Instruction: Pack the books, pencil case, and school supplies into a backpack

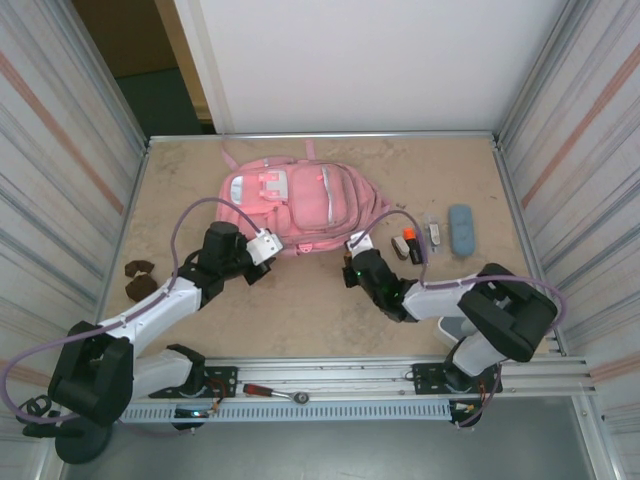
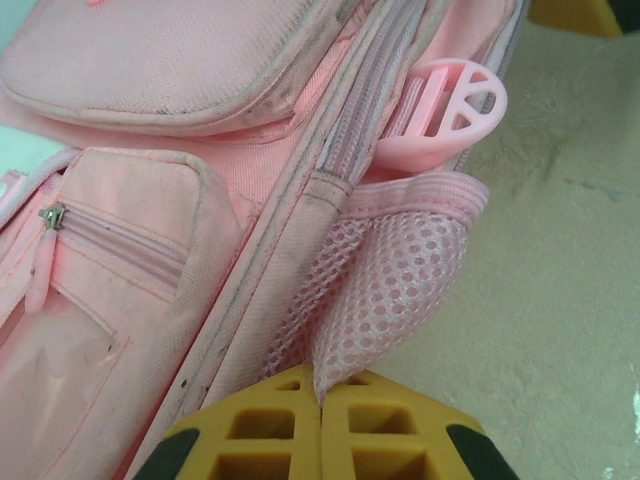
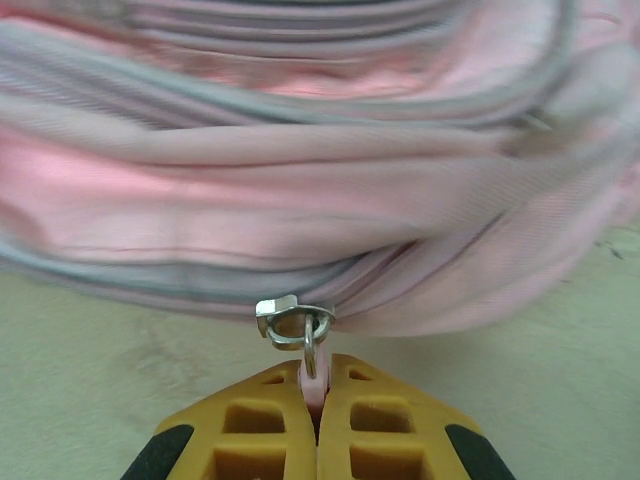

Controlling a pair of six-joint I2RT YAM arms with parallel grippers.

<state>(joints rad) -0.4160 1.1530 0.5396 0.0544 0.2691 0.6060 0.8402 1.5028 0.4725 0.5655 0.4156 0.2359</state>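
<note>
Closest, my right tool (image 3: 316, 392) is clamped on the zip pull (image 3: 308, 345) of the pink backpack (image 1: 295, 205), which lies far-centre on the bench (image 1: 300, 320). My left tool (image 2: 320, 395) pinches its mesh pocket (image 2: 390, 290). I should draw steadily along the zip track, with the fabric held taut.

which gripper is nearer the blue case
Right. The right gripper sits at the backpack's near right corner, left of the blue case; the left gripper is farther left, at the backpack's near left edge.
</note>
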